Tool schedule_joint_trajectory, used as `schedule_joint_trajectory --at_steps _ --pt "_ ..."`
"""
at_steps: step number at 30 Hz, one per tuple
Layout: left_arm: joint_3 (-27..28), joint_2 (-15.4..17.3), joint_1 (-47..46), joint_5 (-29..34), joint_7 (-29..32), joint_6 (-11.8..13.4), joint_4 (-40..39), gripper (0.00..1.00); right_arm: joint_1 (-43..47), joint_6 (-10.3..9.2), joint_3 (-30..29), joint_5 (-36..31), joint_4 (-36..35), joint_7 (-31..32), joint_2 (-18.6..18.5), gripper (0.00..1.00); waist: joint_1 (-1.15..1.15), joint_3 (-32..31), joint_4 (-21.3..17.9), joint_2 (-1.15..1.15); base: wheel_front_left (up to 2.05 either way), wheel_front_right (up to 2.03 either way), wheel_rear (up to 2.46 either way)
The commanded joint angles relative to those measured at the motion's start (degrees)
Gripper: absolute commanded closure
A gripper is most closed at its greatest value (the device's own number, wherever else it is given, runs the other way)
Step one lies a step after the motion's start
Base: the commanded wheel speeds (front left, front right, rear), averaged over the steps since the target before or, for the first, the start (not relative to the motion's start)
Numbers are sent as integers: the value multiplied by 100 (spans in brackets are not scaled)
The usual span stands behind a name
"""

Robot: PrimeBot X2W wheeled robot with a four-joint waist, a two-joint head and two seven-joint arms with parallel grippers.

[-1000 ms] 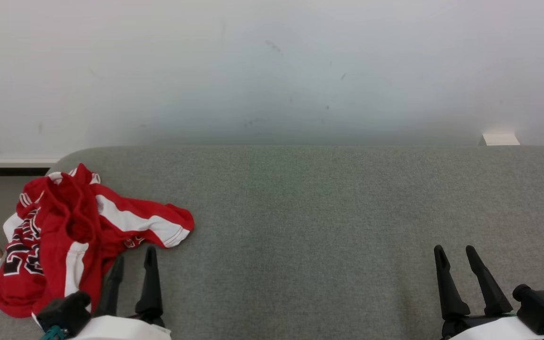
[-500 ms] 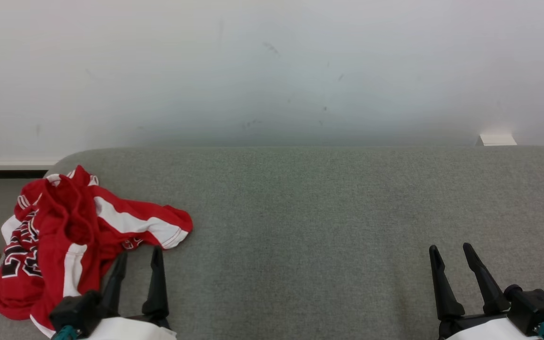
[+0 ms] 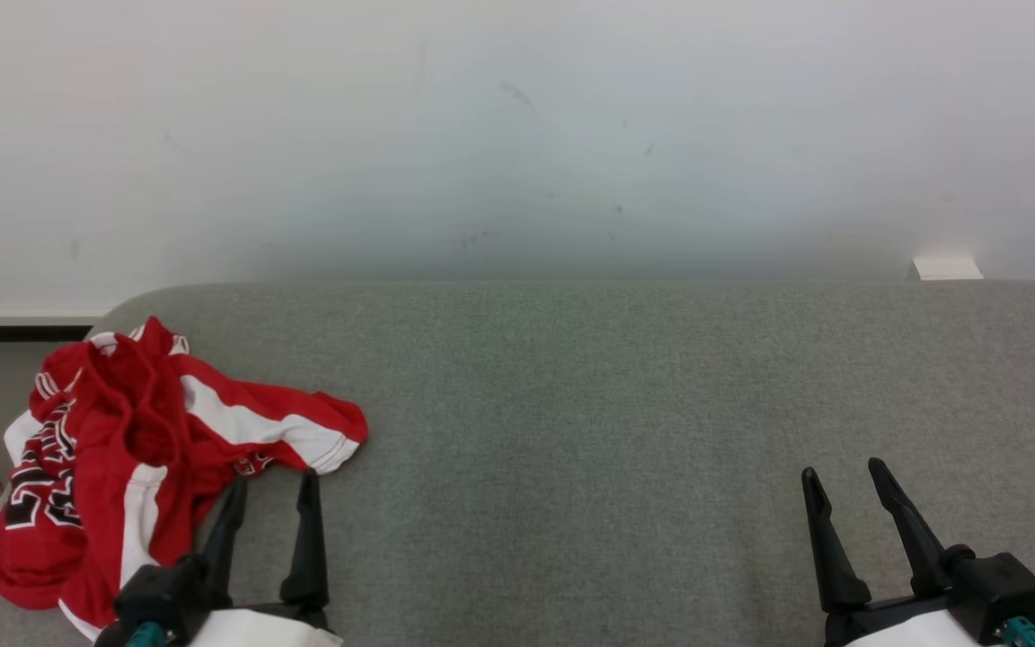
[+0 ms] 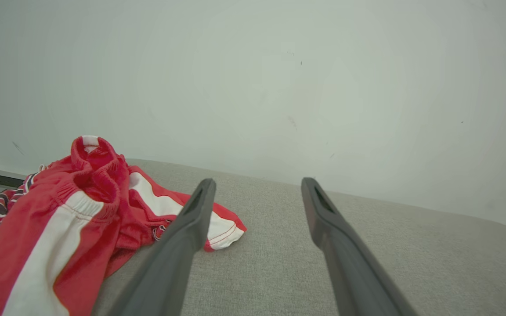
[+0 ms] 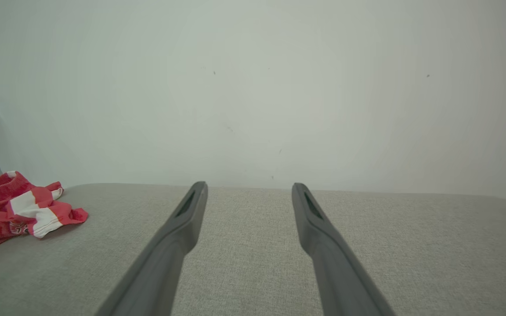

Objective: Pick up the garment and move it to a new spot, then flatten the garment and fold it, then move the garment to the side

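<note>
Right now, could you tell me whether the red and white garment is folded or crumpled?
Crumpled: the red and white fabric garment lies bunched in loose ridges on the grey cushion.

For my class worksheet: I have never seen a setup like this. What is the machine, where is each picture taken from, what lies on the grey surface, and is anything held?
This is a wheeled robot with two arms. The head camera's picture looks down on both ends: the left gripper and right gripper, each with two long dark fingers. The other two pictures come from wrist cameras looking along those fingers. On the grey padded surface lie crumpled red-and-white shorts, beside the left gripper. Both grippers are open and hold nothing.
</note>
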Motion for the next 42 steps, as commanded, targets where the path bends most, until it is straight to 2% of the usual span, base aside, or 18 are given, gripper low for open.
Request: schedule_joint_trajectory --at_steps 1,12,34,42 --pt "-7 41 50 143 -59 14 0 0 -39 -11 16 -116 -30 -61 4 0 0 -1 -2 0 0 0 0" --pt "-55 45 35 467 -148 35 82 0 -52 -12 57 -397 -26 -152 19 0 0 -16 -26 0 0 0 0" --pt "-63 44 -4 289 -143 45 184 0 -30 -12 80 -195 -29 -151 32 0 0 -30 13 0 0 0 0" --pt "-64 43 -31 281 -143 94 205 0 -13 -12 223 61 -55 -151 30 0 0 -38 237 0 0 0 0"
